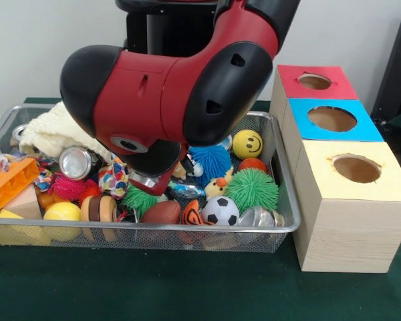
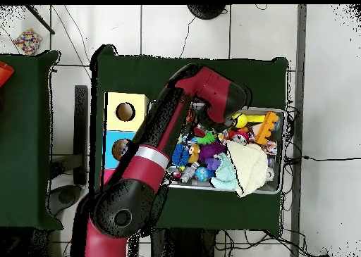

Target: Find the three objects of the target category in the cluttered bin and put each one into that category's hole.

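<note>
The Sawyer arm point(image 1: 180, 87) reaches down into the bin point(image 1: 147, 231), its bulky red and black wrist low over the middle of the clutter, presumably so the gripper point(image 1: 154, 179) can dig among the toys for one of the target category. Whether the fingers are released or clenched cannot be told (the wrist housing hides them in both views).

The bin sits on the green surface point(image 1: 154, 287) around its middle in the front view, with the three boxes just beside it at the right. The hole point(image 1: 315, 81) in the red top is the farthest of the three from the camera, behind the blue-topped box point(image 1: 332, 119) and the yellow-topped box point(image 1: 356, 167), and nothing covers it.

Around the wrist lie a yellow smiley ball point(image 1: 247, 143), a green spiky ball point(image 1: 252, 188), a small soccer ball point(image 1: 220, 211), a brown football point(image 1: 162, 212), a cream knitted cloth point(image 1: 53, 134) and an orange block point(image 1: 10, 184). The toys are packed touching one another, so a clean grasp of any single piece looks awkward, and the arm itself blocks sight of what lies beneath it
</note>
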